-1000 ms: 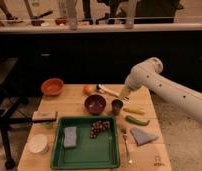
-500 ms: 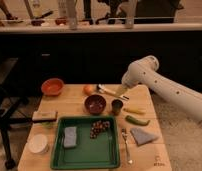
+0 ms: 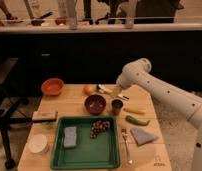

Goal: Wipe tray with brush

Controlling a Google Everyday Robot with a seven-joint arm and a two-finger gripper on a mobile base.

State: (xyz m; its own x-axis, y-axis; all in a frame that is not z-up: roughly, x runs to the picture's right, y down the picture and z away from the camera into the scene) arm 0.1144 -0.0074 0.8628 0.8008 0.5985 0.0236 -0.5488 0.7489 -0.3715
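Note:
The green tray [image 3: 85, 152] lies at the front middle of the wooden table, holding a grey sponge [image 3: 70, 136] and a bunch of dark grapes [image 3: 99, 128]. The brush [image 3: 104, 89], with a white handle and a small dark head, lies at the back of the table, right of an orange fruit [image 3: 89, 89]. My gripper [image 3: 117, 92] reaches down from the right on the white arm [image 3: 159, 87]. It sits well above the table at the brush's right end, behind a dark cup [image 3: 117, 105].
An orange bowl [image 3: 52, 86] stands back left and a dark bowl [image 3: 95, 103] behind the tray. A wooden-topped block [image 3: 45, 116] and a white cup [image 3: 38, 143] are left of the tray. A yellow item [image 3: 135, 110], green vegetable [image 3: 137, 120], grey cloth [image 3: 141, 136] and fork [image 3: 127, 145] lie right.
My arm has swung a little to the left and the gripper has come closer to the brush. The things on the table have not moved.

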